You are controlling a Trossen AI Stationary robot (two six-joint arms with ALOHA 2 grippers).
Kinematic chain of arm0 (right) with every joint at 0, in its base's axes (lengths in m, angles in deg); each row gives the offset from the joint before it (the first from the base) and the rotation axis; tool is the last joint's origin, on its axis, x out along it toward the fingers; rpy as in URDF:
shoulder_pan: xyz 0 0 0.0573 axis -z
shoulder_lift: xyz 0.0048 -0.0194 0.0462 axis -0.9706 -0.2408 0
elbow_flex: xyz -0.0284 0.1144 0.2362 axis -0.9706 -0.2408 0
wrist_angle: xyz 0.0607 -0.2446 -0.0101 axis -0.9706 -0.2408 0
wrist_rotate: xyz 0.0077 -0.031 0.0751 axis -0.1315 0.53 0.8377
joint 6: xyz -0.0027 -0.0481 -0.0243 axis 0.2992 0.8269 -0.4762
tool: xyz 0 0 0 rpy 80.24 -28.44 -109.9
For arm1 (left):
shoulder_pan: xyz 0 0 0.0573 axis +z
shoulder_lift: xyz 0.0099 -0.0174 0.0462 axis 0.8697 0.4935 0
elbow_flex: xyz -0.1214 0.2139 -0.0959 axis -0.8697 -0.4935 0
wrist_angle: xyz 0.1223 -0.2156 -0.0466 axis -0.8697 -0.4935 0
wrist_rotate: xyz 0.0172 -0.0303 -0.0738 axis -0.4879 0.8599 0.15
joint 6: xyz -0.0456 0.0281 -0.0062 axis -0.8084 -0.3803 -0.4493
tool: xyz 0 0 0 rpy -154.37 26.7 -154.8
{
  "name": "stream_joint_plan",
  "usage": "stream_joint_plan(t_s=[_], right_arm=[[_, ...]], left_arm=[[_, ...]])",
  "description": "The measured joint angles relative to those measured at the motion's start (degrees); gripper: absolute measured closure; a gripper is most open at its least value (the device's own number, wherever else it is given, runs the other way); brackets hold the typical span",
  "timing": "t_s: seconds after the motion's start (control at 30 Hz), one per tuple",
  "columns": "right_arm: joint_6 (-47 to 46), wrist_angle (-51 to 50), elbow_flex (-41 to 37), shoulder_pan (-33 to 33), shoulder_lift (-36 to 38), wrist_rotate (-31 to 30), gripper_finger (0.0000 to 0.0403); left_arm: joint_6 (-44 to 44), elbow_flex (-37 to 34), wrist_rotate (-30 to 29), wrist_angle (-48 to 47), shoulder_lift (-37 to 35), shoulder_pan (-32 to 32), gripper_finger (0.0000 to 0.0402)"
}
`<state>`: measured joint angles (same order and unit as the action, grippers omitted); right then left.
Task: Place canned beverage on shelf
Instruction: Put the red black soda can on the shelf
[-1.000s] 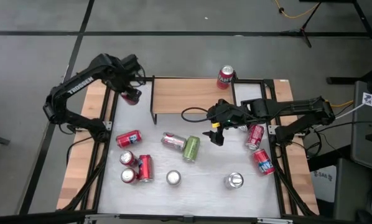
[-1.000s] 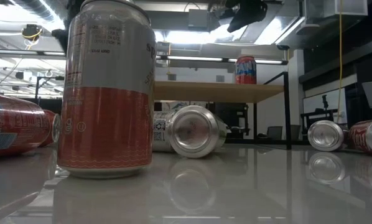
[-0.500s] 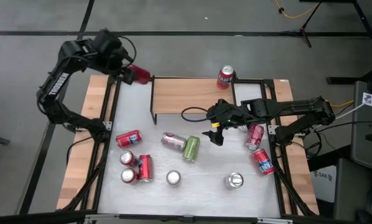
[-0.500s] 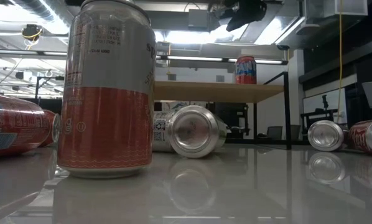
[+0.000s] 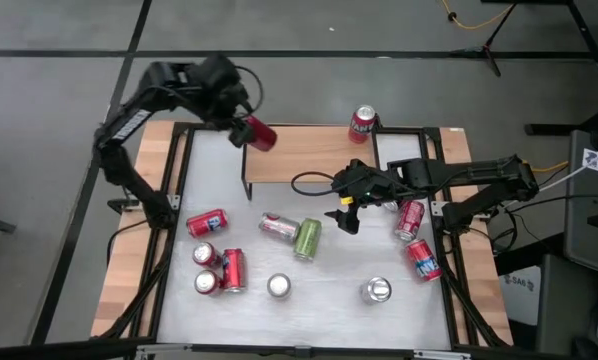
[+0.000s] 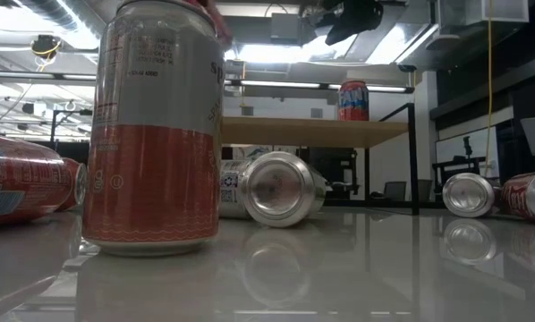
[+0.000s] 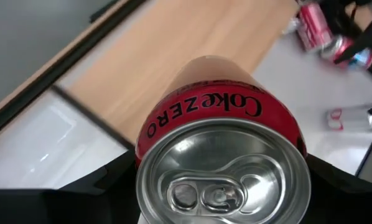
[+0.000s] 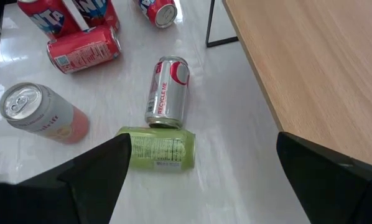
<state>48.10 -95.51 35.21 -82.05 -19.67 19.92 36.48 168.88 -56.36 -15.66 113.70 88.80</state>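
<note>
**Left claw carries a cola can over the shelf's corner**

The left claw (image 5: 241, 124) pinches a red cola can (image 5: 258, 133), long axis tilted, hanging above the left end of the shelf (image 5: 304, 152). One red can (image 5: 363, 123) already stands at the shelf's far right edge. The right claw (image 5: 345, 213) hovers spread and empty just beside the shelf's front. On the table (image 5: 319, 300), eleven cans wait: four upright, seven lying.

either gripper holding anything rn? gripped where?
Left gripper holds a red Coke Zero can by its sides, over the shelf. Right gripper: open, empty.
</note>
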Motion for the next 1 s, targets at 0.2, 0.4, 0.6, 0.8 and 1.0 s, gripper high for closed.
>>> stream_joint_plan(t_s=[0.2, 0.4, 0.6, 0.8, 1.0], right_arm=[[0.00, 0.00, 0.00, 0.00, 0.00, 0.00, 0.0013], [0.00, -0.01, 0.00, 0.00, 0.00, 0.00, 0.0013], [0.00, -0.02, 0.00, -0.02, 0.00, 0.00, 0.0013], [-0.02, -0.03, 0.00, -0.02, 0.00, 0.00, 0.0013], [-0.02, -0.04, 0.00, -0.02, 0.00, 0.00, 0.0013]], left_arm=[[5.42, 0.45, 0.39, 0.01, 6.92, -1.11, 0.0121], [12.43, 0.45, -0.37, -0.04, 10.66, -0.79, 0.0121], [18.59, 0.43, -4.96, -0.07, 11.61, 0.88, 0.0121], [22.72, 0.34, -6.62, -0.12, 11.59, 3.73, 0.0121], [27.58, 0.32, -8.02, -0.12, 12.53, 7.89, 0.0121]])
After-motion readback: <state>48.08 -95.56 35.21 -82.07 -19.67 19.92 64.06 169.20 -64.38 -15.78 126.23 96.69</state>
